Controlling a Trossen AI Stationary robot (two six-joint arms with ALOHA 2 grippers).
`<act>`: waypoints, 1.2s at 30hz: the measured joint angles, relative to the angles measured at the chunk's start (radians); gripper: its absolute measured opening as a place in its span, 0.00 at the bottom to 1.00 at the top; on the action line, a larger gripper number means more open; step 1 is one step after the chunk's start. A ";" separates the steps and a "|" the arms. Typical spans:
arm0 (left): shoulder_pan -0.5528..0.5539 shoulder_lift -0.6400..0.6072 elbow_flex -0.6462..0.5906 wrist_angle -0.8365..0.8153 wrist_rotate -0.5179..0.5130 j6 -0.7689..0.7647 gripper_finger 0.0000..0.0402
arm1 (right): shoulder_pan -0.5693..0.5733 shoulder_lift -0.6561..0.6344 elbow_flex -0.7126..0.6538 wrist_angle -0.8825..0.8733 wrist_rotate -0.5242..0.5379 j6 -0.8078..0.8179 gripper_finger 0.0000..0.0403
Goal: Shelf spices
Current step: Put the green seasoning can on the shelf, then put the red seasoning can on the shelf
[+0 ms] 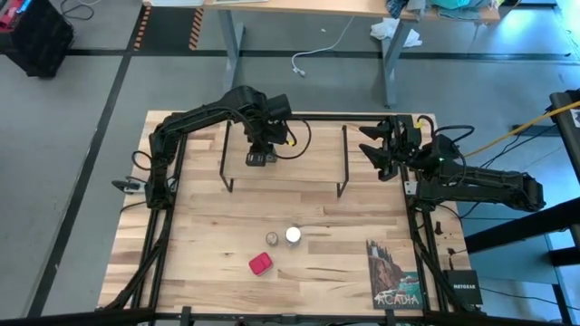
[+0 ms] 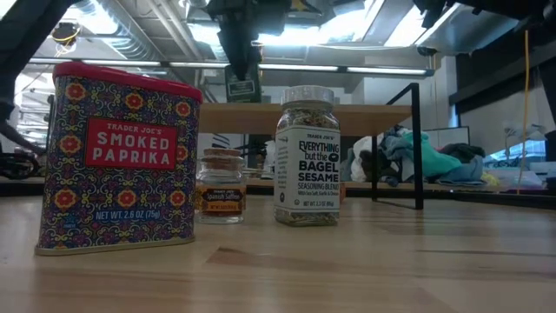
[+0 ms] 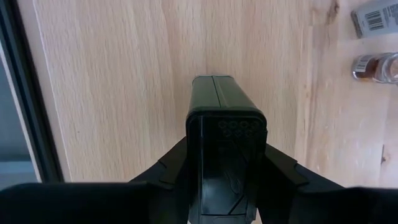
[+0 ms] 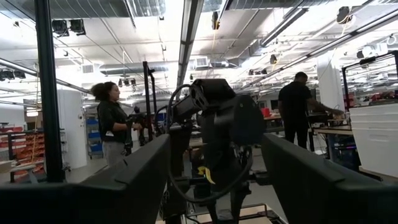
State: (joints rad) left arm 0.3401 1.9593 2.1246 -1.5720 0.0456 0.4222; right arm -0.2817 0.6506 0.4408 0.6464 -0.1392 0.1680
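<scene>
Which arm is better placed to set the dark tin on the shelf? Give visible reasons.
The left. Its gripper is shut on the dark tin directly above the shelf. The right gripper waits open beside the shelf's end, holding nothing.

Four spice containers: red tin [image 1: 260,263], dark tin [image 3: 226,149], tiny jar [image 1: 272,238], white-capped jar [image 1: 293,234]; one shelf [image 1: 308,154].
</scene>
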 joint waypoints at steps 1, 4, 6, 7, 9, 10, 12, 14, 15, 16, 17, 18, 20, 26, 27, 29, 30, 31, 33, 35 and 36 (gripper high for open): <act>0.000 0.001 0.000 0.002 0.000 0.000 0.29 | 0.000 0.000 0.000 0.000 -0.002 0.000 0.64; 0.000 0.001 0.000 0.015 0.002 -0.005 0.29 | 0.000 0.000 0.000 -0.004 -0.003 0.000 0.64; 0.000 -0.001 0.000 0.015 0.003 -0.019 0.29 | 0.000 0.000 0.000 -0.014 -0.003 0.000 0.64; -0.002 -0.001 0.000 0.017 0.004 -0.024 0.30 | 0.000 0.000 0.000 -0.016 -0.004 0.000 0.64; -0.006 -0.001 0.000 0.020 0.005 -0.038 0.35 | 0.000 0.000 0.000 -0.015 -0.004 0.000 0.64; -0.006 -0.002 0.000 0.021 0.006 -0.045 0.39 | 0.000 0.000 0.000 -0.014 -0.007 0.001 0.64; -0.008 -0.002 0.000 0.021 0.006 -0.054 0.45 | 0.000 0.000 0.000 -0.013 -0.010 0.001 0.64; -0.008 -0.003 0.000 0.021 0.007 -0.061 0.49 | 0.000 0.000 0.000 -0.013 -0.011 0.001 0.64; -0.008 -0.003 0.000 0.021 0.007 -0.065 0.50 | 0.000 0.000 0.000 -0.013 -0.011 0.001 0.64; -0.008 -0.003 0.000 0.021 0.006 -0.068 0.51 | 0.000 0.000 0.000 -0.013 -0.019 0.001 0.64; -0.010 -0.003 0.000 0.021 0.006 -0.071 0.51 | 0.000 0.000 0.000 -0.013 -0.036 0.002 0.64; -0.012 -0.003 0.000 0.021 0.006 -0.074 0.52 | 0.000 0.000 0.000 -0.014 -0.052 0.002 0.64; -0.019 -0.005 0.002 0.019 0.006 -0.075 0.52 | 0.000 0.000 0.000 -0.013 -0.064 0.002 0.64; -0.058 -0.006 0.098 0.021 -0.046 -0.077 0.52 | 0.000 0.000 0.000 -0.013 -0.068 -0.030 0.64; -0.065 -0.007 0.125 0.020 -0.060 -0.077 0.52 | 0.000 0.000 0.000 -0.013 -0.083 -0.037 0.64; -0.075 -0.008 0.181 0.021 -0.072 -0.078 0.52 | 0.000 0.000 0.000 -0.012 -0.117 -0.040 0.64; -0.081 -0.009 0.208 0.021 -0.074 -0.079 0.53 | 0.000 0.000 0.000 -0.008 -0.125 -0.042 0.64; -0.087 -0.010 0.233 0.024 -0.082 -0.079 0.53 | 0.000 0.000 0.000 -0.005 -0.132 -0.042 0.64; -0.105 -0.041 0.215 0.076 -0.122 -0.073 0.53 | 0.000 0.000 0.000 -0.005 -0.135 -0.043 0.64; -0.120 -0.063 0.212 0.099 -0.156 -0.070 0.53 | 0.000 0.000 0.000 -0.009 -0.135 -0.042 0.64; -0.128 -0.074 0.212 0.109 -0.170 -0.070 0.53 | 0.000 0.000 0.000 -0.010 -0.135 -0.042 0.64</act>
State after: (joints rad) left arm 0.2119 1.8848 2.3371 -1.4628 -0.1241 0.3519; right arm -0.2813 0.6502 0.4408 0.6361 -0.2743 0.1256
